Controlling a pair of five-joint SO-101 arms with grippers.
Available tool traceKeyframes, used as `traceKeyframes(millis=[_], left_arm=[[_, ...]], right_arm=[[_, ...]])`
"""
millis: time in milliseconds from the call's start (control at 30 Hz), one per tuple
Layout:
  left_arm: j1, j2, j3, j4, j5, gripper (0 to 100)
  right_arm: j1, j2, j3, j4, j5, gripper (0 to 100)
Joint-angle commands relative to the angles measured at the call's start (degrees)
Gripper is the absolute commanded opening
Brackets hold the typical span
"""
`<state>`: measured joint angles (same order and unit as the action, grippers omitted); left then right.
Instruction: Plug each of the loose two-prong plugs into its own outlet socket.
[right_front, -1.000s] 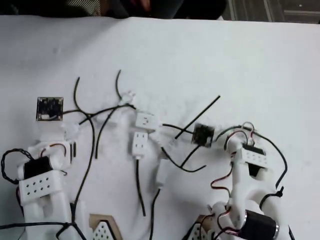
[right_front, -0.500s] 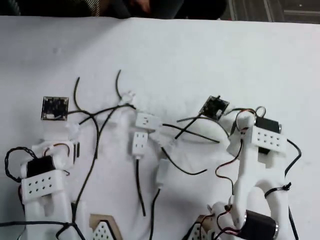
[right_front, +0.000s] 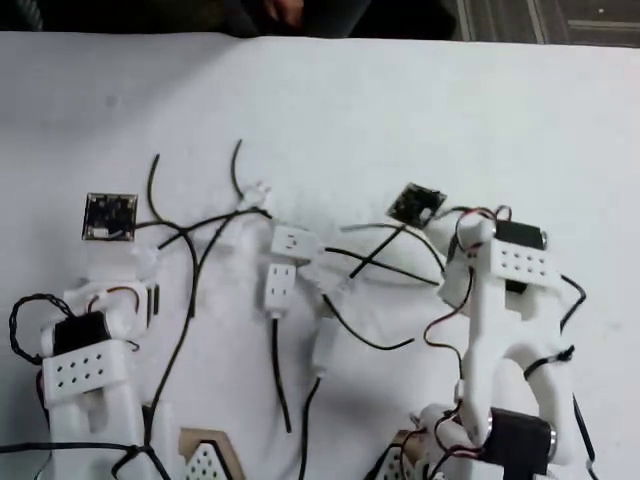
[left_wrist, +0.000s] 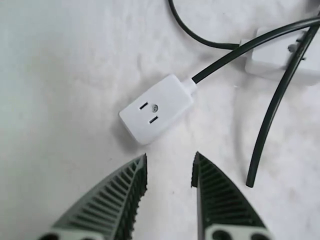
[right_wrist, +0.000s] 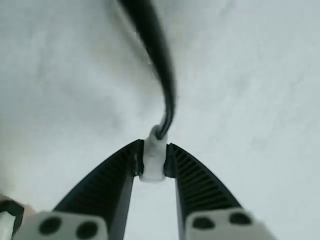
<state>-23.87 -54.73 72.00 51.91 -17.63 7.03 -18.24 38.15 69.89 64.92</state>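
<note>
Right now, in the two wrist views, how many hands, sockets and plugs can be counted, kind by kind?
Hands: 2, left hand open, right hand shut.
Outlet sockets: 1, the white socket.
Plugs: 1, the white plug in the right hand.
Kind unclear: 1, a white block under the cords.
Total: 5.

The left gripper (left_wrist: 169, 159) hangs over the white table (left_wrist: 60, 75), its 2 ribbed fingers (left_wrist: 125, 195) parted with bare table between them. Taking 12 o'clock as straight ahead of the tips, a white outlet socket (left_wrist: 156, 107) lies near at 12, showing 2 slots and a round hole. Its black cord (left_wrist: 220, 62) runs off toward 2 o'clock, across a second white block (left_wrist: 280, 62). Another black cord (left_wrist: 271, 117) ends loose at 3 o'clock.
</note>
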Motion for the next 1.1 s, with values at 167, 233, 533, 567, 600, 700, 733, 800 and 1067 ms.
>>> traceKeyframes(millis=[167,233,533,567,600,700,733,800,1067], left_arm=[[0.5,0.0,-0.4,-0.8,0.4,16],[0.5,0.0,-0.4,-0.8,0.3,16],[0.5,0.0,-0.4,-0.8,0.2,16],[0.5,0.0,-0.4,-0.8,0.2,16],[0.5,0.0,-0.4,-0.8,0.2,16],[0.5,0.0,-0.4,-0.8,0.2,16],[0.5,0.0,-0.4,-0.8,0.2,16],[0.5,0.0,-0.4,-0.8,0.2,16],[0.6,0.0,-0.4,-0.8,0.2,16]], right_arm=[[-15.0,-5.8,-10.5,9.9,-12.2,1.9],[-18.4,-7.2,-10.6,9.7,-15.8,1.9],[-29.2,-9.0,-13.0,9.6,-29.4,2.1],[-30.3,-9.0,-13.1,9.6,-30.9,2.1],[-31.4,-9.0,-13.1,9.6,-32.4,2.1],[-35.0,-9.2,-12.9,9.6,-35.1,2.0],[-36.4,-9.2,-12.7,9.1,-34.9,2.0],[-38.3,-9.5,-11.3,6.9,-35.0,2.0],[-41.1,-10.2,0.8,-11.1,-35.4,1.9]])
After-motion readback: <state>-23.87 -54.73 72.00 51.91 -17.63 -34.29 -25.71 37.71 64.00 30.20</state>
